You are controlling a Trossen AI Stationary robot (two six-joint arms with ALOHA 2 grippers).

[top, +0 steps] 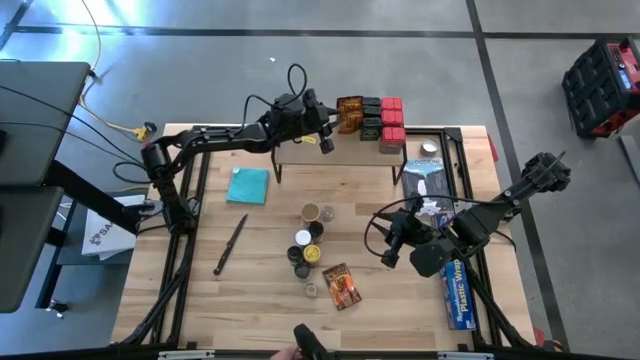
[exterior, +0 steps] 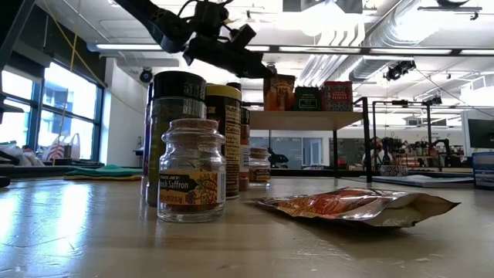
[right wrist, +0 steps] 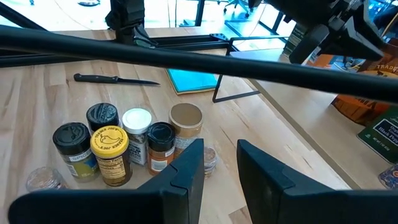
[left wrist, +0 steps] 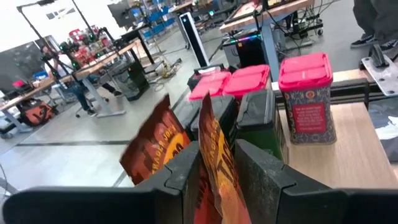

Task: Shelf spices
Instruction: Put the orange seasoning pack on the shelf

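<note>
My left gripper [top: 333, 122] reaches over the shelf [top: 340, 152] at the table's far edge and is shut on an orange-brown packet [left wrist: 214, 155]. Beside the packet on the shelf stand dark boxes [top: 371, 116], red boxes [top: 391, 110] and a red-lidded tub [left wrist: 305, 93]. My right gripper [right wrist: 221, 165] is open and hovers right of a cluster of jars [top: 309, 242] standing on the table. The cluster includes a yellow-lidded jar [right wrist: 111, 152] and a saffron jar [exterior: 191, 170]. Another packet [top: 342, 286] lies flat near the cluster. My left gripper pinches the orange-brown packet between its two fingers, gripping the packet's near edge [left wrist: 211, 140]. The fingers [left wrist: 186, 171] come about level from the table's left side. The packet stands upright and edge-on above the shelf top; the fingers hide its lower edge.
A teal cloth [top: 248, 185] and a knife [top: 230, 245] lie on the table's left half. A blue plastic-wrap box [top: 459, 290] lies along the right edge under my right arm. Papers [top: 428, 180] lie right of the shelf. People and workbenches show in the room beyond.
</note>
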